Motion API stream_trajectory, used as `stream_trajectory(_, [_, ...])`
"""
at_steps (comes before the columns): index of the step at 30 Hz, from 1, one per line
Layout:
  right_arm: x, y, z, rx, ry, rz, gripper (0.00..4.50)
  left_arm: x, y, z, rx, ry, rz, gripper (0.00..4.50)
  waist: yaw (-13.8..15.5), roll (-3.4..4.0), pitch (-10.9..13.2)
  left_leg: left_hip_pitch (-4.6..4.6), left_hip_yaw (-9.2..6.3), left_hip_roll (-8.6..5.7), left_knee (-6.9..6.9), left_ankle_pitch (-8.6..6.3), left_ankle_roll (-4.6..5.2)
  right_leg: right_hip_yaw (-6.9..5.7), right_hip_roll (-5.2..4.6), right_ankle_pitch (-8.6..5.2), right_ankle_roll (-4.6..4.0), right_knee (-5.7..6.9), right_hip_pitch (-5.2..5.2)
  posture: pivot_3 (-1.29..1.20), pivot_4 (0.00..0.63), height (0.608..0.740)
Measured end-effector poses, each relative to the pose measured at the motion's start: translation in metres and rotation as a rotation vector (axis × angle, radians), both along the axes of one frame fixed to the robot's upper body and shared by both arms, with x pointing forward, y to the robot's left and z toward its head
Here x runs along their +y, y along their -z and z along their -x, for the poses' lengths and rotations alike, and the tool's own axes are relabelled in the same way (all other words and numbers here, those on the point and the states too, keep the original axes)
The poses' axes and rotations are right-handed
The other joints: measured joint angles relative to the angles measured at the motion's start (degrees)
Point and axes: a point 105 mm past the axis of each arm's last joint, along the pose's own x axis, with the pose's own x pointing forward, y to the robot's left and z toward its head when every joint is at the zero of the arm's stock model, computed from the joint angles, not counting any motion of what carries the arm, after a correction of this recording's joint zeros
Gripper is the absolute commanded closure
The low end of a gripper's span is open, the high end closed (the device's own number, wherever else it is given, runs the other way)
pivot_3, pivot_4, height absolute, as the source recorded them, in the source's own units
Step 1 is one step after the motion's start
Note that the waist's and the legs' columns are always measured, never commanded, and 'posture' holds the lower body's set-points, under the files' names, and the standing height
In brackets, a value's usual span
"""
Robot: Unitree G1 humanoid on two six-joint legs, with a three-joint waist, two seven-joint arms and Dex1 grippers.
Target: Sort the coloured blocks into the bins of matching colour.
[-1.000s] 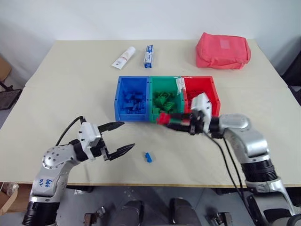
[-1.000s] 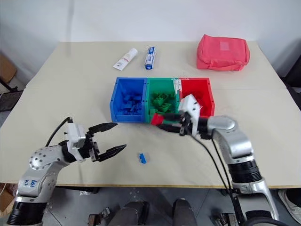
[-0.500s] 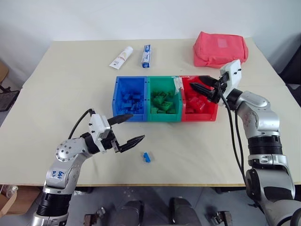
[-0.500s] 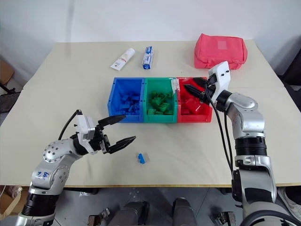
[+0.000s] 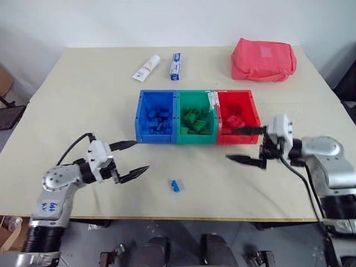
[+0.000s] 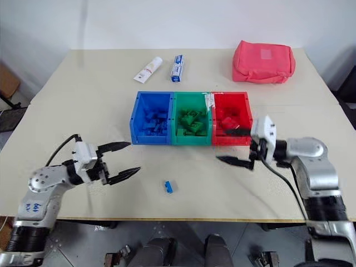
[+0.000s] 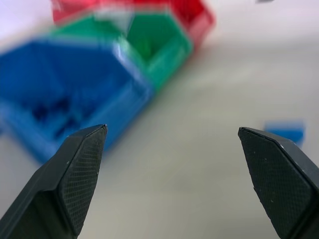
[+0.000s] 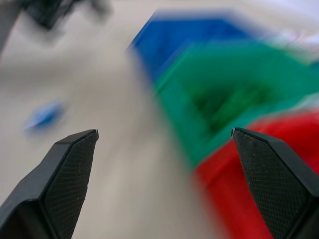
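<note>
Hovering wide-jawed and empty over the table (image 5: 67, 94), the left gripper (image 5: 129, 157) faces a lone blue block (image 5: 175, 185); blue, green and red bins (image 5: 195, 117) sit behind, the right gripper (image 5: 245, 144) gaping empty just beside the red bin.

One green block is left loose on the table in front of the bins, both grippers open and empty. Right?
Not quite: the loose block is blue, not green; the left eye view shows it on the table in front of the bins. The rest holds: the left gripper and the right gripper are both open and empty.
</note>
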Motion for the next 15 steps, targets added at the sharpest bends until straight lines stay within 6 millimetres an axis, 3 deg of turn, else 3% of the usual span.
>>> stream_trajectory(5, [-0.017,0.026,0.031,0.086,-0.005,0.065,0.02,0.025,0.010,0.005,0.076,0.086,-0.143,0.00,0.06,0.00,0.00,0.01,-0.03,0.03,-0.08,-0.01,-0.03,-0.02,-0.02,-0.01,-0.01,0.02,-0.03,0.00,0.150,0.740])
stream_trajectory(7, [-0.018,0.028,0.039,0.096,-0.005,0.049,0.02,0.021,0.010,0.005,0.088,0.126,-0.149,0.00,0.08,0.00,0.00,0.00,-0.02,0.00,-0.04,-0.02,0.00,-0.02,-0.04,0.00,-0.01,0.00,0.00,0.00,0.150,0.740])
stream_trajectory(9, [-0.017,0.028,0.045,0.094,-0.009,0.045,0.02,0.007,0.013,0.008,0.122,0.192,-0.151,0.00,0.11,0.00,0.00,0.01,-0.02,0.00,0.00,-0.02,0.01,-0.02,-0.05,0.00,-0.01,0.00,0.03,0.00,0.150,0.740])
stream_trajectory(15, [-0.023,0.033,0.058,0.113,0.052,0.041,0.02,-0.058,0.015,0.017,0.122,0.431,-0.162,0.00,0.65,-0.03,0.02,0.00,-0.02,0.00,0.06,-0.02,0.01,-0.03,-0.02,0.00,0.00,0.03,0.05,0.00,0.150,0.740])
